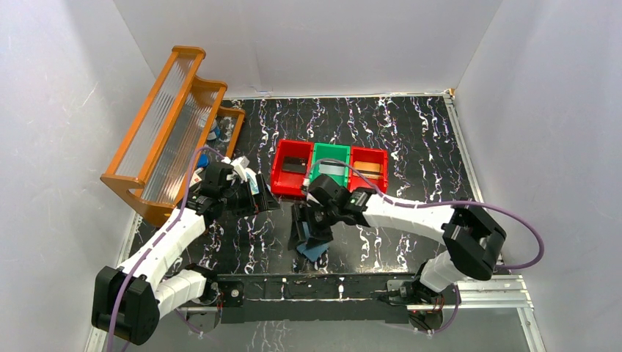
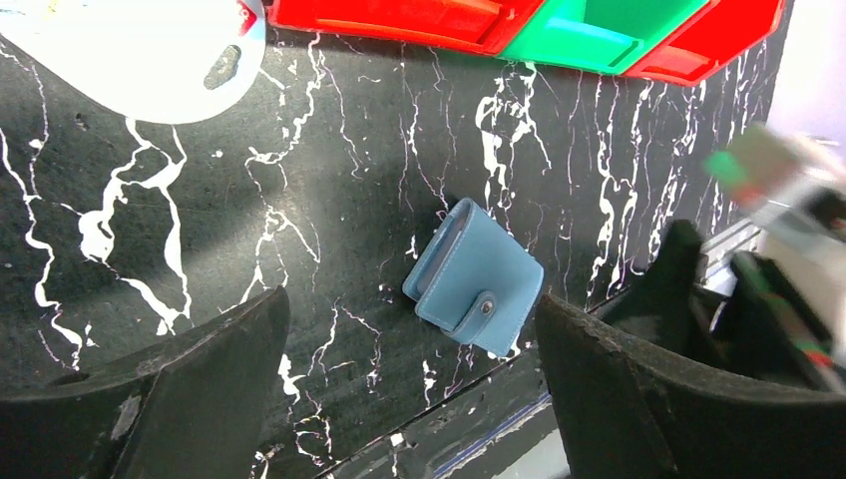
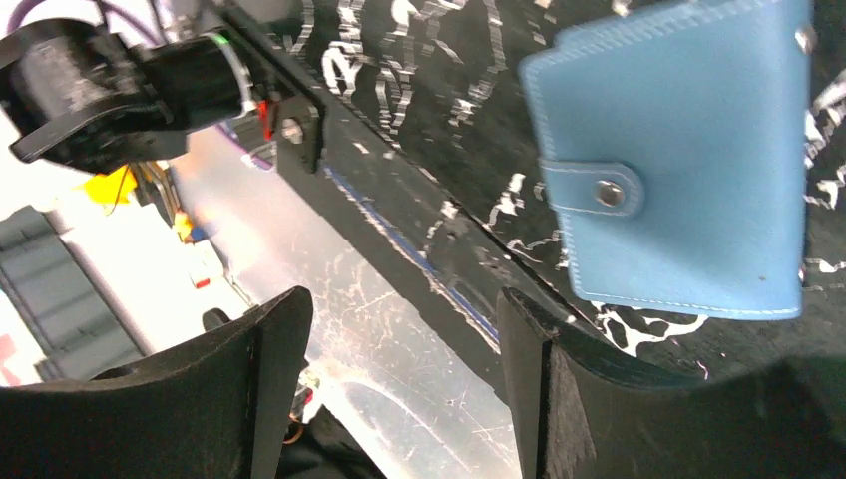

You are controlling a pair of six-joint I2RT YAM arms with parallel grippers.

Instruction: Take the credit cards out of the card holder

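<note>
Black marbled table (image 1: pixel 411 132): we find the credit cards (image 1: pixel 334 170) in the bins (image 1: pixel 330 146) (task seemingly done), card holder (image 2: pixel 475 277) snapped shut, left gripper (image 2: pixel 409 304) and right gripper (image 3: pixel 404 299) spread empty.

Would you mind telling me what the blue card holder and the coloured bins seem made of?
The card holder looks like leather or faux leather: matte surface, pale stitched edges, a metal-looking snap. The bins look like moulded plastic: glossy, uniformly coloured walls with bright highlights.
</note>
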